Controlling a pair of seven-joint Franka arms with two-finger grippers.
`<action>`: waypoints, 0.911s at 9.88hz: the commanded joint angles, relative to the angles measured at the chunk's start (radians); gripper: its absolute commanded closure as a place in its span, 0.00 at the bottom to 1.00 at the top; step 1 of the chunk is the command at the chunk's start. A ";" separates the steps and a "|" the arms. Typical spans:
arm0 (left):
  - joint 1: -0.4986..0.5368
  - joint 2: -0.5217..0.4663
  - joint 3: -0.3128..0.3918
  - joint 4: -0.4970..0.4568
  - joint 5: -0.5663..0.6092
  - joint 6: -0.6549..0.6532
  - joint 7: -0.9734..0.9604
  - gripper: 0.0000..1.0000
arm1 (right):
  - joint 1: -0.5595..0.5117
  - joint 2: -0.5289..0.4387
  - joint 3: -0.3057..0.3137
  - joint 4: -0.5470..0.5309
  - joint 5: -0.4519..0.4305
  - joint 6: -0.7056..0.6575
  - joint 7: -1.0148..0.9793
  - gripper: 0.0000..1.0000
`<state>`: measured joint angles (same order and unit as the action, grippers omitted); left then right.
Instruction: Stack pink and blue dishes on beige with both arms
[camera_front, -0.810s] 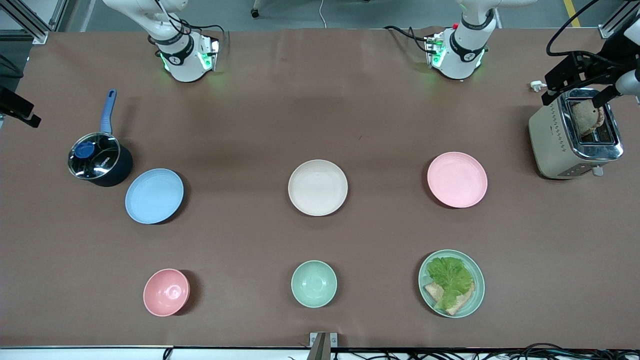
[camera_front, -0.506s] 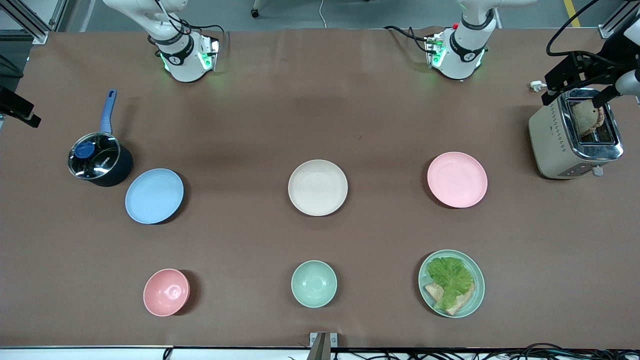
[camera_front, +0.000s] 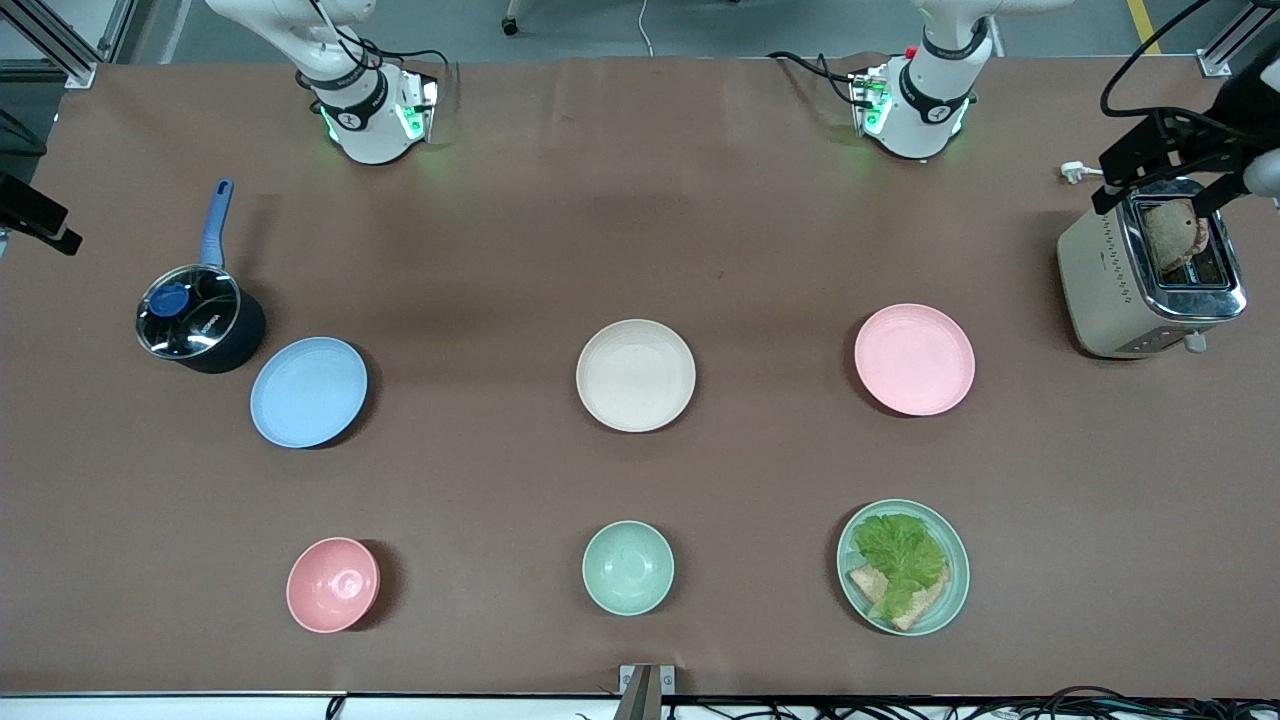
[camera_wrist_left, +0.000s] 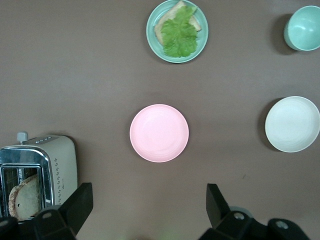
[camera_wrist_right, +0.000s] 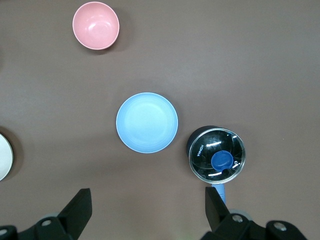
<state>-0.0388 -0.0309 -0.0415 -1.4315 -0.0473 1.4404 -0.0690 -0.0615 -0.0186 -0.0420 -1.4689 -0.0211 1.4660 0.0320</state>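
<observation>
Only the left gripper (camera_wrist_left: 147, 202) had shifted slightly, high over the toaster (camera_front: 1150, 270).
Both pincers, right gripper (camera_wrist_right: 147, 205) included, gaped wide; pink plate (camera_front: 914, 359), blue plate (camera_front: 308, 391), beige plate (camera_front: 635, 375) lay untouched.

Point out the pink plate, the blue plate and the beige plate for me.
pink plate (camera_front: 914, 359), front view, centre of its flat inside.
blue plate (camera_front: 309, 391), front view, centre of its flat inside.
beige plate (camera_front: 636, 375), front view, centre of its flat inside.
</observation>
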 joint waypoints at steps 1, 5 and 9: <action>-0.003 0.017 0.070 -0.119 -0.016 0.072 0.087 0.00 | 0.002 0.005 -0.002 0.012 -0.006 -0.009 0.002 0.00; 0.000 0.100 0.172 -0.380 -0.153 0.311 0.276 0.00 | 0.002 0.006 -0.002 0.012 0.001 -0.010 -0.007 0.00; 0.010 0.247 0.180 -0.578 -0.207 0.564 0.492 0.00 | -0.029 0.048 -0.006 -0.064 0.003 0.069 -0.087 0.00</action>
<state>-0.0302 0.1746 0.1326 -1.9315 -0.2372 1.9177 0.3755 -0.0659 0.0087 -0.0494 -1.4815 -0.0207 1.4824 -0.0295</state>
